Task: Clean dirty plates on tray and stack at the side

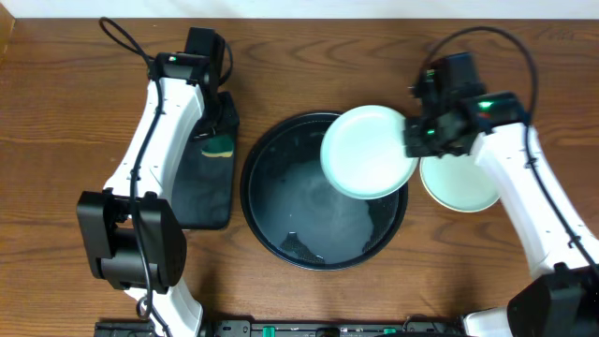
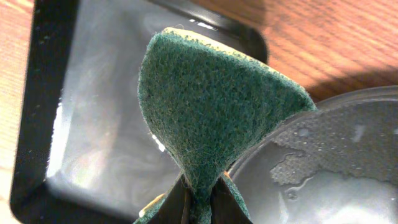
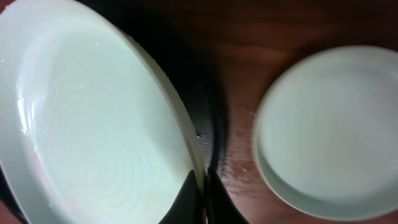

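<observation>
My right gripper (image 1: 416, 139) is shut on the rim of a mint plate (image 1: 368, 152) and holds it above the upper right part of the round black tray (image 1: 271, 220). In the right wrist view the fingers (image 3: 202, 196) pinch this plate's (image 3: 93, 124) edge; its face looks clean. Another pale plate (image 1: 460, 185) lies on the wood to the right of the tray, also seen in the right wrist view (image 3: 329, 130), where a second rim shows under it. My left gripper (image 2: 199, 205) is shut on a green sponge (image 2: 211, 106), which the overhead view (image 1: 221, 145) shows over the rectangular tray.
A rectangular black tray (image 1: 201, 201) lies left of the round tray; its wet floor (image 2: 99, 124) shows in the left wrist view. The round tray's floor (image 2: 336, 168) holds water and foam. Bare wood tabletop (image 1: 56, 112) lies around.
</observation>
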`<action>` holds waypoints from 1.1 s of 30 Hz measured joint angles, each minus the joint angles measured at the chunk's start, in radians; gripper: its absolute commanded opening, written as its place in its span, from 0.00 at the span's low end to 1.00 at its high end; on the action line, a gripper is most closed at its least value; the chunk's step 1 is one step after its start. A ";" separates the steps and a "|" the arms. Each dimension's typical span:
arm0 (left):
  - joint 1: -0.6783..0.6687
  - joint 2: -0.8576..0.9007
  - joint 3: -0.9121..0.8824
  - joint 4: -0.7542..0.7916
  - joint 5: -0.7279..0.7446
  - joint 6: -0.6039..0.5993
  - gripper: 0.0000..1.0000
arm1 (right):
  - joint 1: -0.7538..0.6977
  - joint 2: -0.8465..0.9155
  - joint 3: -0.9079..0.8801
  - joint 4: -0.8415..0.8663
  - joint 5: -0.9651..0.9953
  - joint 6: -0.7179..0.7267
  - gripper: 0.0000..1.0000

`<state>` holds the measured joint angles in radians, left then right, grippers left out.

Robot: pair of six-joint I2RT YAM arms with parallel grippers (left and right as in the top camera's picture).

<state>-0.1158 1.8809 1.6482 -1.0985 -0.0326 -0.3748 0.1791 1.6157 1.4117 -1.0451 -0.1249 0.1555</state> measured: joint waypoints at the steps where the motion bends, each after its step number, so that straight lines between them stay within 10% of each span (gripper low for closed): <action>1: 0.004 0.000 0.000 -0.002 0.000 0.005 0.08 | -0.036 0.000 0.000 -0.009 -0.012 0.000 0.01; 15: 0.008 0.000 0.000 -0.005 0.000 0.014 0.08 | -0.525 -0.002 -0.103 0.008 0.069 0.116 0.01; 24: 0.008 0.000 0.000 -0.005 0.000 0.022 0.08 | -0.594 -0.002 -0.305 0.185 0.089 0.145 0.01; 33: 0.008 0.000 0.000 -0.005 0.000 0.044 0.08 | -0.587 -0.004 -0.367 0.249 0.019 0.155 0.45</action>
<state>-0.1081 1.8809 1.6482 -1.1038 -0.0326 -0.3309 -0.4080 1.6115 1.0443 -0.7956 -0.1062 0.3103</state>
